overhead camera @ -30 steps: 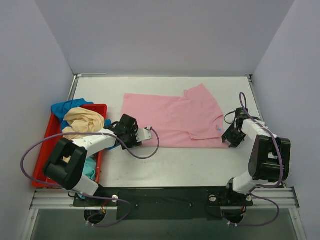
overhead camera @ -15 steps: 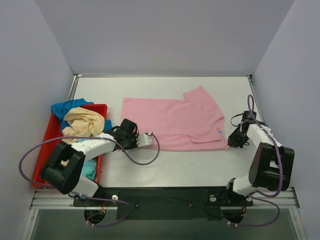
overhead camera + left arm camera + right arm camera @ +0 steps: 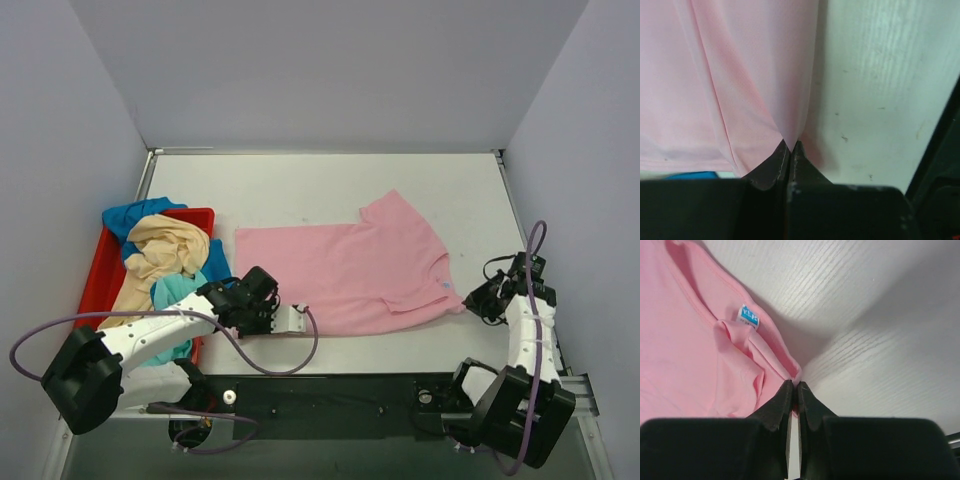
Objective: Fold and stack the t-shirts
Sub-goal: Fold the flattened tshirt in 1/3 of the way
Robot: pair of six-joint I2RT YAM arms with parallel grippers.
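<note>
The pink t-shirt (image 3: pixel 350 270) lies flat on the counter (image 3: pixel 300 180) just right of the red tray (image 3: pixel 92 285), apparently doubled once lengthwise; folding looks barely begun, nothing stacked. The left jaws are clamped on its near corner closest to the tray, the right jaws on the collar corner farthest from it. Four shirts: one cream shirt (image 3: pixel 165 250), one blue shirt (image 3: pixel 130 215) and one teal shirt (image 3: pixel 175 292) crumpled in the single tray.
</note>
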